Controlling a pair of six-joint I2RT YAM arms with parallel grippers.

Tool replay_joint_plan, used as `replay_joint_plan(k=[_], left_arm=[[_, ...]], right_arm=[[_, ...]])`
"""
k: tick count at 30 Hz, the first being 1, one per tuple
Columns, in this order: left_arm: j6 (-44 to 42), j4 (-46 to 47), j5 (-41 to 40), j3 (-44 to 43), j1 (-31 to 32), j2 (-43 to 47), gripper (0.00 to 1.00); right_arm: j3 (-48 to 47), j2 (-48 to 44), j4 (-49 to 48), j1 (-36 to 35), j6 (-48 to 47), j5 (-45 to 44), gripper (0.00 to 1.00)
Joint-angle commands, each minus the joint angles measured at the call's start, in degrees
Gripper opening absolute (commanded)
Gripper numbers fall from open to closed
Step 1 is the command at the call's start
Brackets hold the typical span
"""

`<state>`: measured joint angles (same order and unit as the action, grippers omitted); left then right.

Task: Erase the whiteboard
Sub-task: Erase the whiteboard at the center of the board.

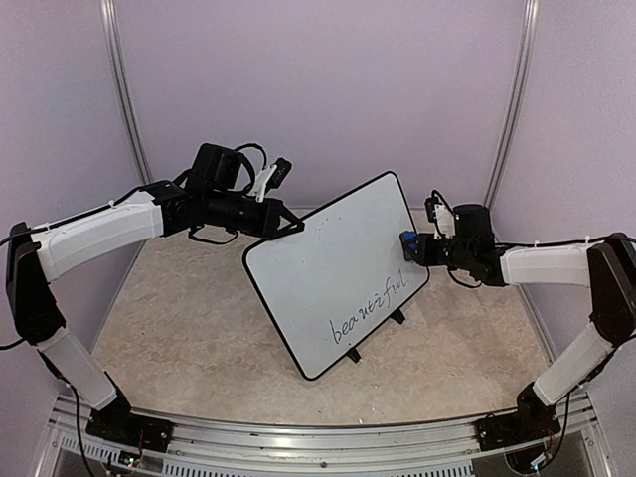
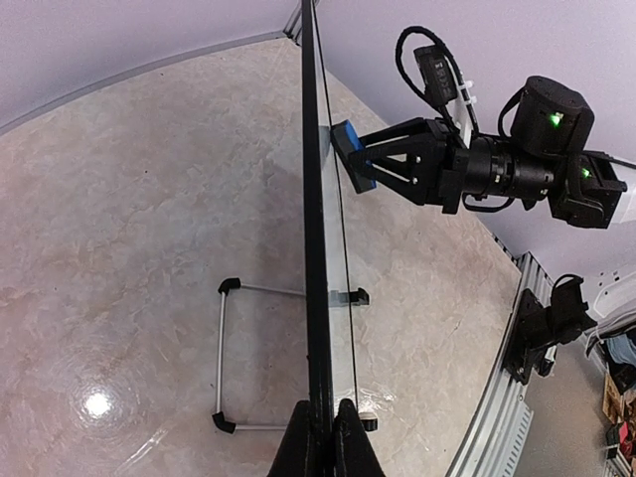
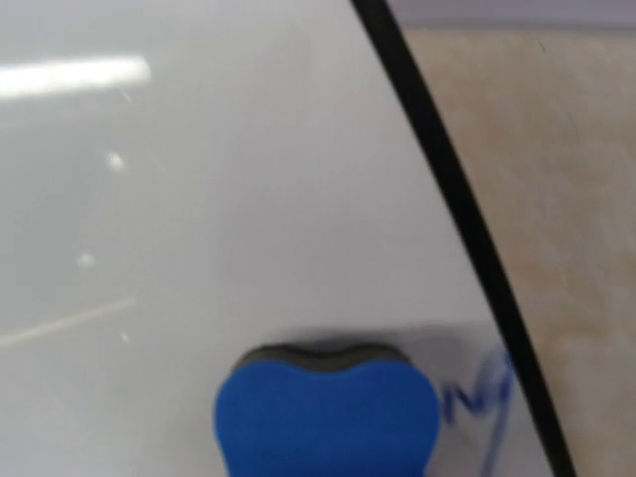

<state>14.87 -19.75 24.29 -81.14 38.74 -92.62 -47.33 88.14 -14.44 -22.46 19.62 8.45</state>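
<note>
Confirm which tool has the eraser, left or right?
The right tool holds the blue eraser, pressed to the whiteboard near its right edge. The left tool carries none: it is shut on the whiteboard's upper-left rim.

- Table (image 1: 199, 338): beige marbled top, with a bright glare spot (image 2: 97, 403) in the left wrist view.
- Rail (image 1: 318, 442): ribbed aluminium, along the table's near edge.
- Walls (image 1: 328, 89): plain lilac, behind and beside the table.
- Left pole (image 1: 124, 89) and right pole (image 1: 516, 89): pale uprights at the far corners.
</note>
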Motion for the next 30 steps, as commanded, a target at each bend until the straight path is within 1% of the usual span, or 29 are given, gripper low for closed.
replay_joint_plan(k=[1, 3, 6, 11, 17, 23, 30], left_arm=[[-5.33, 1.63, 3.0, 0.31, 2.48, -0.06, 0.0], [-5.34, 1.55, 2.98, 0.28, 2.48, -0.04, 0.0], [-5.38, 1.55, 3.17, 0.26, 2.48, -0.03, 0.0], [-5.03, 1.77, 3.62, 0.2, 2.48, -0.2, 0.0], [-5.18, 1.66, 3.12, 0.29, 2.79, -0.45, 0.0], [-5.38, 1.59, 3.05, 0.3, 2.83, -0.36, 0.0], [-5.36, 1.55, 3.18, 0.31, 2.75, -0.19, 0.0]], right_arm=[[-2.47, 1.98, -2.17, 0.4, 1.21, 4.72, 0.29], [-1.22, 1.91, -3.72, 0.38, 2.01, 5.47, 0.29], [3.58, 1.25, -8.02, 0.3, 3.39, 6.88, 0.29], [10.94, 0.83, -21.39, -0.41, 7.52, 8.96, 0.29], [10.98, 2.64, -26.58, -3.49, 8.12, 4.74, 0.28], [11.4, 4.71, -32.68, -3.56, 10.28, 1.88, 0.29], [10.59, 9.87, -35.94, -3.47, 10.86, -1.54, 0.29]])
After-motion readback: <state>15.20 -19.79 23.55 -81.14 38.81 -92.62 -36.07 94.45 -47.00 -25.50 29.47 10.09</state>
